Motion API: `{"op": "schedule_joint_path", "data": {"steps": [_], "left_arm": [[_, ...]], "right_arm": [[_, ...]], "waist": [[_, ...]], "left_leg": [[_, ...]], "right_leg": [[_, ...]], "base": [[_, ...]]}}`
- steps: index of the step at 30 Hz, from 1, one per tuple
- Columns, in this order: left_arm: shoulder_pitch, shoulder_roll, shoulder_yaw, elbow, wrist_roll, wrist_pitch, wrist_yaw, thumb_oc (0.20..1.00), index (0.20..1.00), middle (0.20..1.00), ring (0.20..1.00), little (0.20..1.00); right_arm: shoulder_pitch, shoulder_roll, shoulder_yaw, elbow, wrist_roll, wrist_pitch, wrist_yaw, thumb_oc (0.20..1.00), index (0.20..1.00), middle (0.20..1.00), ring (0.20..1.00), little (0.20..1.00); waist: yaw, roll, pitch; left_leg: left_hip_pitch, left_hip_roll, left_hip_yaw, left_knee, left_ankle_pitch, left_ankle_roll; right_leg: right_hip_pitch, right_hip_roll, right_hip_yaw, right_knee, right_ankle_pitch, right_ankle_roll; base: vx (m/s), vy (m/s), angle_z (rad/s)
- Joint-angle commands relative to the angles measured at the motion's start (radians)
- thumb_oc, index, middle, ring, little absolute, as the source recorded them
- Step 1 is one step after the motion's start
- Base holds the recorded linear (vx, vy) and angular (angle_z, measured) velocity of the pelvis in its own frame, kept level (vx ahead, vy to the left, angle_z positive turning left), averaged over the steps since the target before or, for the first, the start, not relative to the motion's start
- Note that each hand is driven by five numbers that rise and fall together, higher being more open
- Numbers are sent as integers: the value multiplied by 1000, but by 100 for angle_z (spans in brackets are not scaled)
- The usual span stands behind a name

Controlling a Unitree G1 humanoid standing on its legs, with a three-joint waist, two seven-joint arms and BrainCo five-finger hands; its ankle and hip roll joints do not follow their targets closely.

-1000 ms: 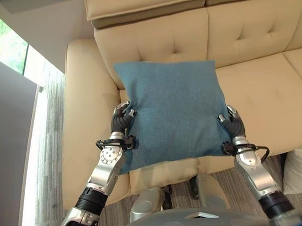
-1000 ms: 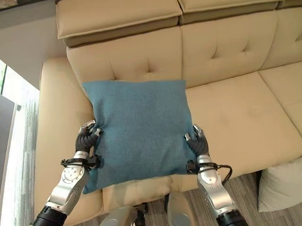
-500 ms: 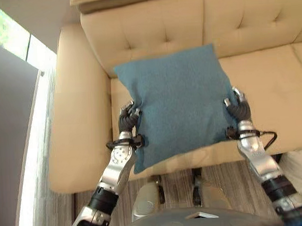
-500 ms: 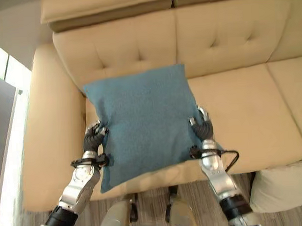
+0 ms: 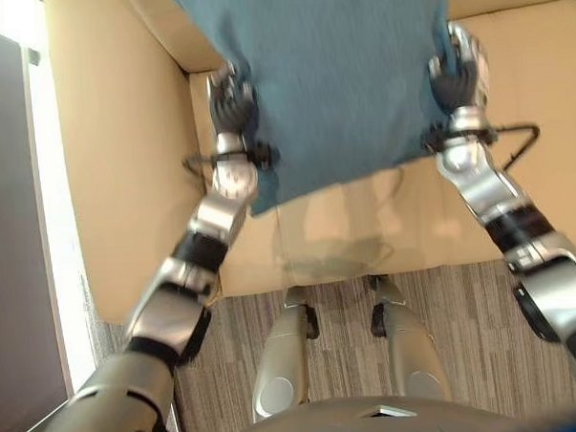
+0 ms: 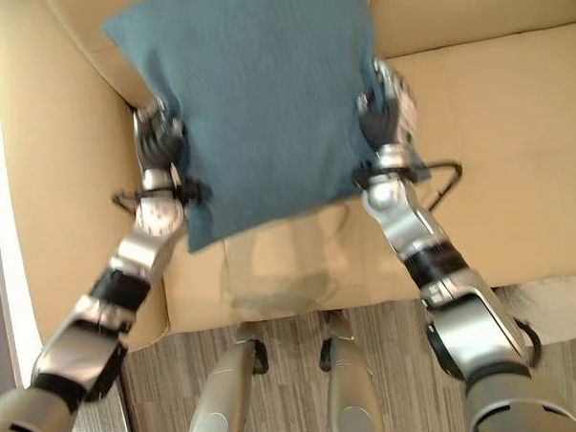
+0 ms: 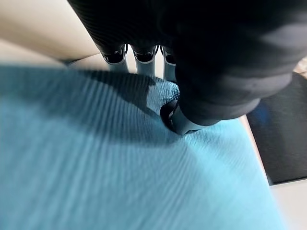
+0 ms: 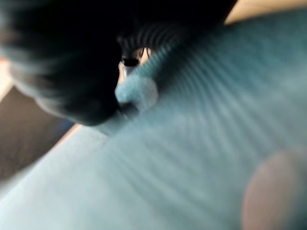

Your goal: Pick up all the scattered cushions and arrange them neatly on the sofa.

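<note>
Blue cushion (image 6: 254,103) pinched by left hand (image 6: 157,143) and right hand (image 6: 383,111) over beige sofa (image 6: 514,139).

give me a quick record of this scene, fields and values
cushion: blue cushion, held above the sofa seat
left hand: left hand gripping the cushion's left edge
right hand: right hand gripping the cushion's right edge
sofa: beige sofa, left armrest beside the cushion
floor: grey striped floor in front of the sofa
other: pale object on the floor at the right, identity unclear
</note>
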Motion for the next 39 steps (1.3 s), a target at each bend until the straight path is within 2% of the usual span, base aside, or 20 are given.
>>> {"op": "schedule_joint_path", "data": {"steps": [1,2,6,8,15,17,20,25,28,31,32,33,34,35,36,37,39], "left_arm": [[-43,-20,-36,-162,141,-121,84,200,200,200,200,200],[-79,-9,-35,-161,175,-119,133,200,200,200,200,200],[-74,2,-7,-218,242,-119,205,200,200,200,200,200],[-30,5,19,-316,297,-119,237,200,200,200,200,200],[108,-13,98,-652,475,-124,272,200,200,200,200,200],[105,-8,102,-679,510,-120,282,200,200,200,200,200],[-3,4,47,-533,461,-114,298,200,200,200,200,200],[-132,44,-13,-327,324,-119,275,200,200,200,200,200],[-219,62,-71,-129,228,-107,222,200,200,200,200,200],[-273,63,-115,-16,151,-96,147,200,200,200,200,200],[-279,66,-125,4,133,-93,121,420,420,420,420,420],[-285,61,-135,27,112,-88,94,523,523,523,523,523],[-297,55,-144,55,89,-87,67,1000,1000,1000,1000,1000],[-302,62,-147,70,83,-86,57,1000,1000,1000,1000,1000],[-309,73,-165,85,83,-77,32,1000,1000,1000,1000,1000],[-317,87,-185,116,78,-63,2,1000,1000,1000,1000,1000],[-308,79,-185,151,53,-60,-14,1000,1000,1000,1000,1000]], "right_arm": [[-26,25,38,-152,-124,-70,-110,200,200,200,200,200],[-67,17,52,-141,-148,-61,-141,200,200,200,200,200],[-88,-1,52,-171,-217,-36,-193,200,200,200,200,200],[-47,-7,21,-246,-254,-39,-213,200,200,200,200,200],[125,2,-84,-555,-374,-102,-223,200,200,200,200,200],[134,1,-96,-595,-387,-121,-232,200,200,200,200,200],[13,-17,-38,-470,-340,-97,-233,200,200,200,200,200],[-171,-54,55,-264,-232,-61,-215,200,200,200,200,200],[-281,-71,146,-59,-134,-48,-189,200,200,200,200,200],[-325,-67,197,77,-46,-34,-136,200,200,200,200,200],[-331,-67,215,109,-30,-30,-115,200,200,200,200,200],[-338,-64,223,129,-15,-22,-99,200,200,200,200,200],[-339,-61,235,156,11,-23,-72,200,200,200,200,200],[-342,-56,246,175,28,-25,-50,200,200,200,200,200],[-349,-63,263,188,43,-25,-27,369,369,369,369,369],[-351,-61,283,208,75,-21,24,1000,1000,1000,1000,1000],[-345,-53,292,223,98,-25,52,1000,1000,1000,1000,1000]], "waist": [[19,-64,-100],[19,-65,-104],[20,-64,-110],[17,-64,-114],[7,-62,-137],[6,-60,-145],[9,-63,-160],[12,-71,-144],[16,-78,-124],[18,-80,-108],[18,-80,-103],[18,-79,-100],[18,-79,-96],[19,-79,-94],[19,-80,-92],[18,-81,-88],[17,-82,-86]], "left_leg": [[10,-19,0,-14,-81,-87],[-3,-20,-4,-14,-81,-87],[-23,-20,-10,-14,-84,-86],[-28,-21,-16,-14,-87,-85],[-40,-24,-16,-14,-94,-80],[-48,-27,-15,-14,-97,-79],[-58,-25,-17,-14,-102,-81],[-69,-23,-23,-14,-93,-83],[-83,-20,-26,-14,-80,-86],[-94,-20,-28,-14,-70,-90],[-96,-19,-29,-14,-67,-91],[-99,-19,-29,-14,-65,-91],[-101,-20,-29,-14,-62,-92],[-102,-20,-28,-14,-61,-92],[-104,-20,-27,-14,-58,-93],[-106,-20,-26,-14,-57,-94],[-106,-21,-24,-14,-54,-95]], "right_leg": [[-32,-21,39,-72,46,90],[-48,-20,44,-72,48,92],[-72,-20,47,-72,46,95],[-81,-18,50,-72,45,95],[-103,-21,61,-72,49,96],[-113,-24,65,-72,53,99],[-124,-24,65,-72,50,101],[-133,-26,56,-72,60,103],[-147,-23,55,-72,66,104],[-156,-21,50,-72,73,105],[-158,-20,49,-72,74,104],[-160,-20,47,-72,75,104],[-160,-19,47,-72,78,104],[-162,-19,47,-72,79,104],[-163,-19,45,-72,81,105],[-164,-18,42,-72,83,104],[-165,-18,43,-72,85,103]], "base": [[73,17,-7],[68,23,0],[51,18,0],[62,13,1],[16,12,-3],[-20,13,-9],[-6,-14,-11],[2,-14,-2],[-6,-25,4],[-11,-23,6],[-11,-14,6],[-14,-19,5],[-14,-7,5],[-13,-6,3],[0,0,0],[0,0,0],[0,0,0]]}}
